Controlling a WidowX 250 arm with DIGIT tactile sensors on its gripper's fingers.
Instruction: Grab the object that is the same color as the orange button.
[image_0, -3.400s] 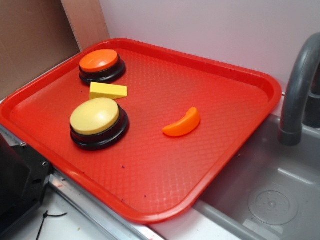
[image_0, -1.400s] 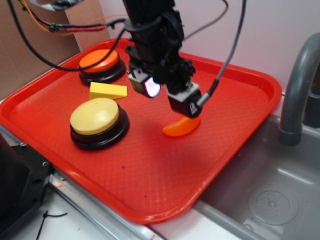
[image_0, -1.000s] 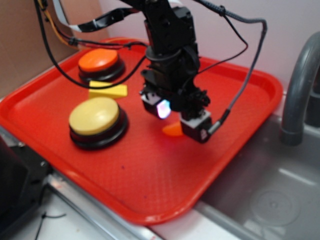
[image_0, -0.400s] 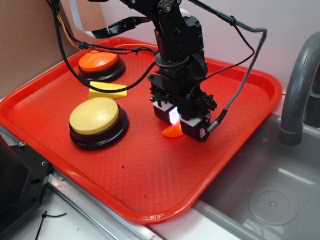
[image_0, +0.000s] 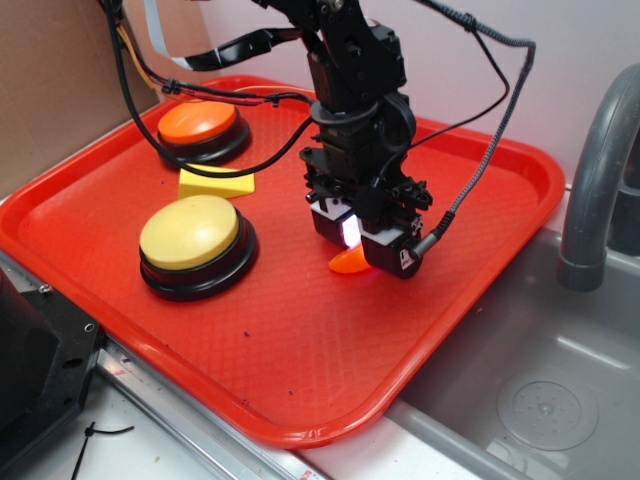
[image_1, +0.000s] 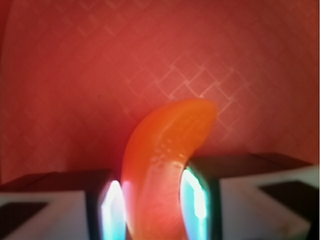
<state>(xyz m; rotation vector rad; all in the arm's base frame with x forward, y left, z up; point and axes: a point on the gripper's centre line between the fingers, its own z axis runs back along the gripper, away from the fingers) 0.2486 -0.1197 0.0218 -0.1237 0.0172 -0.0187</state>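
Observation:
The object, a small glossy orange crescent (image_0: 346, 264), lies on the red tray (image_0: 300, 350) with only its tip showing from under my gripper (image_0: 356, 250). In the wrist view the crescent (image_1: 165, 150) fills the gap between the two lit pads (image_1: 195, 200) of my gripper (image_1: 152, 202), which is shut on it from both sides, low against the tray floor. The orange button (image_0: 197, 121), a dome on a black base, stands at the tray's far left corner, well apart from the gripper.
A larger yellow-topped button (image_0: 190, 232) and a yellow wedge block (image_0: 215, 183) stand left of the gripper. A grey faucet (image_0: 595, 170) rises over the sink (image_0: 540, 400) on the right. Cables hang above the tray's back. Cardboard (image_0: 60, 70) stands behind on the left.
The arm came into view, dropped over the crescent and lowered until its fingers straddled it. In the last half second the fingers have drawn in against the crescent.

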